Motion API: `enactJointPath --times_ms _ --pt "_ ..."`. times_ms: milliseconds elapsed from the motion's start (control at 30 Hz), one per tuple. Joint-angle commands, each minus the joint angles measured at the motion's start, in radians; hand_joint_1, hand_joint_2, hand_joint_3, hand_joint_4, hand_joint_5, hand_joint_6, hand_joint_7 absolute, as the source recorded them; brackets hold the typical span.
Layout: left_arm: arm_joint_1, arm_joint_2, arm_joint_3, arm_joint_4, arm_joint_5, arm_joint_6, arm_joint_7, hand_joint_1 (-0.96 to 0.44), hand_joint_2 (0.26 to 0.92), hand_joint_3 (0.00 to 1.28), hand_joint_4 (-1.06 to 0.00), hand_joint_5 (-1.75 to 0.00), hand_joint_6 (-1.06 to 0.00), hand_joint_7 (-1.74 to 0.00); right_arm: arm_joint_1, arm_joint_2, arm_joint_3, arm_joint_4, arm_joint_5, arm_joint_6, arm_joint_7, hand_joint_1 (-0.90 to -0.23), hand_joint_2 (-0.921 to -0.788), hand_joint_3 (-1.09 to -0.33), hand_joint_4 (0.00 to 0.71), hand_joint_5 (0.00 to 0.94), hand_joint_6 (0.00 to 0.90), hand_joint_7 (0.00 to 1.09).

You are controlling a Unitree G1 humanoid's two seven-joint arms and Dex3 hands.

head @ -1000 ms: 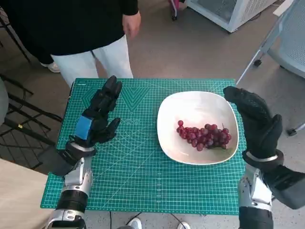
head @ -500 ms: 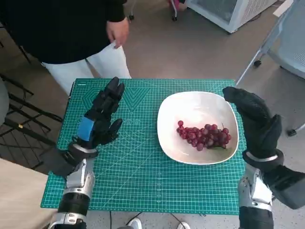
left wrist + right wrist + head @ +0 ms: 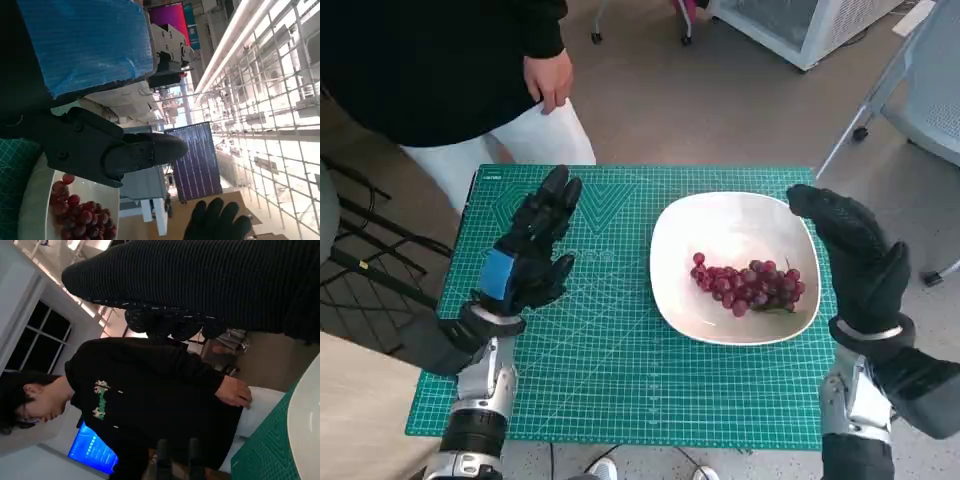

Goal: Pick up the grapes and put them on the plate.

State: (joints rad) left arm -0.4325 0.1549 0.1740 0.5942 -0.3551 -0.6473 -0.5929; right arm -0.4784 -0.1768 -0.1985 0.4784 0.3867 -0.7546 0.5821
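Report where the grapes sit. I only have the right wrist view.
Observer: The grapes lie on the white plate, in its near right part.
Operator: Give me the right hand's state.
Observer: The right hand is raised by the plate's right edge, fingers apart, holding nothing.
Operator: Check the left hand.
Observer: The left hand is over the green mat, left of the plate, also holding nothing.
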Motion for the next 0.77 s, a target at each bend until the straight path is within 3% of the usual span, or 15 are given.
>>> enactJointPath --times_ms 33,767 --pt "0.014 0.002 0.009 -0.014 -0.006 0.002 -0.004 -0.69 0.921 0.42 -0.11 0.00 -0.19 -0.01 0.004 -0.005 -0.006 0.022 0.008 0.000 0.015 -0.563 -0.921 -0.636 0.182 0.002 -0.001 0.36" --pt "0.033 -0.006 0.013 -0.060 -0.018 0.059 0.012 -0.60 0.921 0.26 -0.12 0.00 -0.24 -0.02 0.004 -0.001 -0.020 0.021 0.009 -0.005 0.020 -0.565 -0.921 -0.631 0.184 0.003 -0.001 0.37"
